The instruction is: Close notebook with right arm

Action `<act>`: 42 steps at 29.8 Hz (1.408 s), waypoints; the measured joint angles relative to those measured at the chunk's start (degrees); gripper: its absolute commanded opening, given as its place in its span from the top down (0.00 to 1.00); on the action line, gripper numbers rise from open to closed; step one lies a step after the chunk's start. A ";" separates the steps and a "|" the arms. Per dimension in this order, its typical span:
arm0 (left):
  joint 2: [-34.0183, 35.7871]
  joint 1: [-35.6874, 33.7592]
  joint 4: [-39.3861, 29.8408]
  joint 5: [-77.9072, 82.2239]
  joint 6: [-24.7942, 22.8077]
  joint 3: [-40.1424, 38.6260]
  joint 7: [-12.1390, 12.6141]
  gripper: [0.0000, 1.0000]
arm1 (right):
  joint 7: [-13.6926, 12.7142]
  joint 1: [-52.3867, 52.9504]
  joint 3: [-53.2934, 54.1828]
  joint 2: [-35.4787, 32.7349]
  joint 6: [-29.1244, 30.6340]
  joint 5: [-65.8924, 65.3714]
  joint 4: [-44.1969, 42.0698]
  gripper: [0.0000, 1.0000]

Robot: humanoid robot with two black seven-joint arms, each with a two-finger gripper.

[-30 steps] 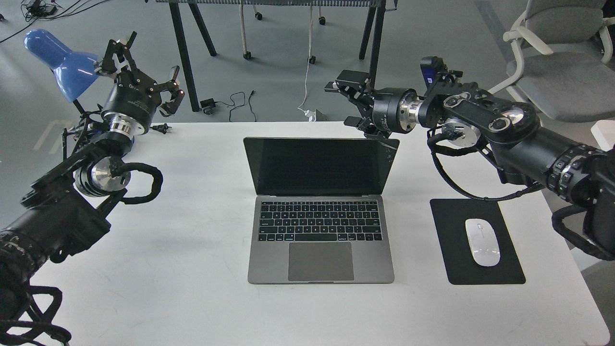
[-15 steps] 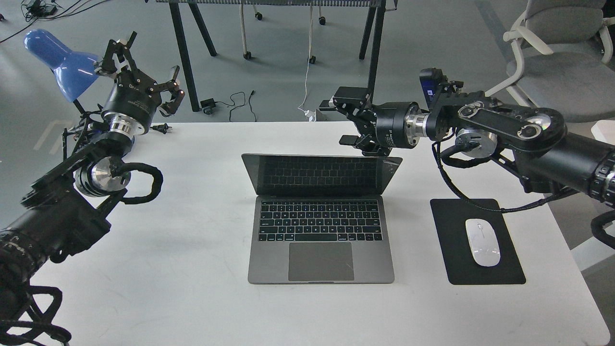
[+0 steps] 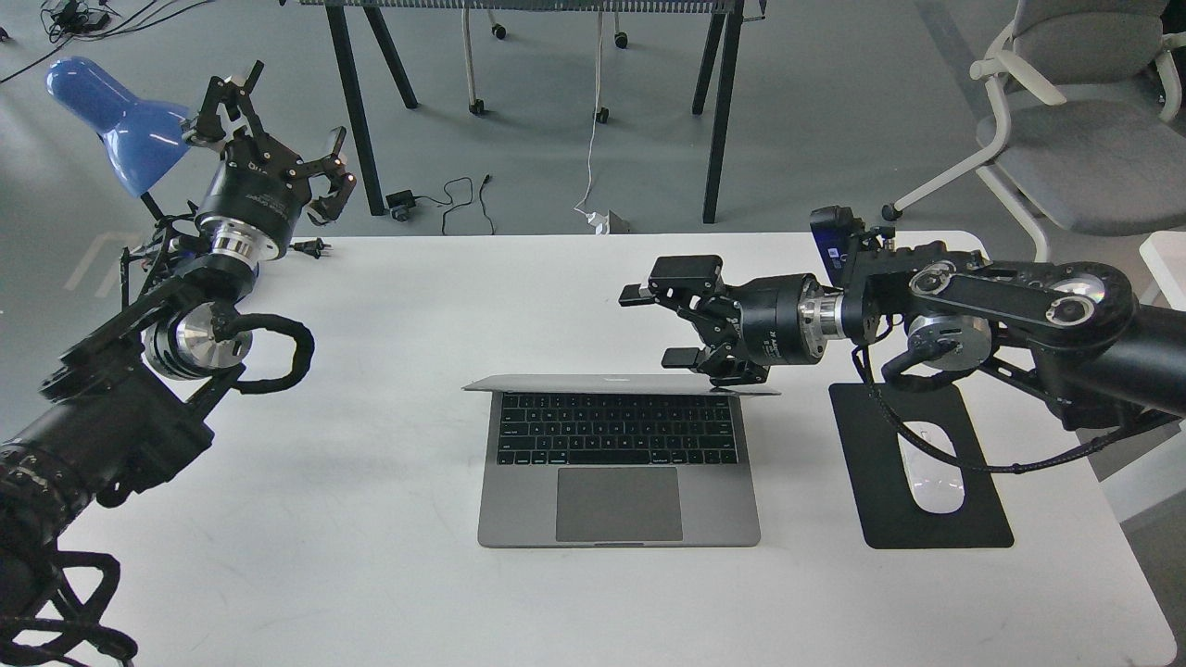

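Note:
The space-grey notebook (image 3: 619, 482) sits at the middle of the white table (image 3: 389, 574). Its lid (image 3: 593, 382) is tipped far forward, so I see only its thin top edge above the keyboard. My right arm (image 3: 1010, 315) reaches in from the right with a blue part near the wrist. Its gripper (image 3: 662, 324) is open, fingers spread one above the other, and its lower part rests on the lid's right top edge. My left gripper (image 3: 278, 120) is open and empty, raised at the far left, well away from the notebook.
A black mouse pad (image 3: 973, 519) with a white mouse (image 3: 931, 482) lies right of the notebook, partly under my right arm's cable. A blue desk lamp (image 3: 111, 116) stands far left. An office chair (image 3: 1084, 139) and table legs (image 3: 713, 120) stand beyond the table.
My right gripper has come down and toward me, pushing the lid forward. The screen went from wide open, to half lowered, to nearly edge-on. The left arm has not moved.

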 measured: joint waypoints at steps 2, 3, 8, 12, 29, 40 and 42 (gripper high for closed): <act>0.00 0.00 0.00 0.00 0.00 0.00 0.00 0.00 | -0.05 -1.36 -0.03 -0.05 0.00 -0.20 0.10 0.00; 0.00 0.00 0.00 0.00 0.00 0.00 0.00 0.00 | -0.08 -1.99 -0.03 -0.07 0.00 -0.38 0.11 0.00; 0.00 0.00 0.01 0.00 0.00 0.00 0.00 0.00 | -0.67 -6.38 -0.04 0.05 0.00 -2.17 0.10 0.00; 0.00 0.00 0.01 0.00 0.00 0.00 0.00 0.00 | -0.88 -9.36 0.03 0.36 0.00 -3.26 -0.05 0.00; 0.02 0.00 0.00 0.00 0.00 0.00 0.00 0.00 | -0.91 -16.76 0.23 0.77 -1.66 -3.43 -2.63 0.00; 0.01 0.00 0.00 0.00 0.00 0.00 0.00 0.00 | -0.85 -15.74 4.05 0.28 -1.87 -3.27 -2.21 0.00; 0.01 0.00 0.00 0.00 0.00 0.00 0.00 0.00 | -0.80 -15.07 7.75 0.08 -1.87 -3.25 -2.48 0.00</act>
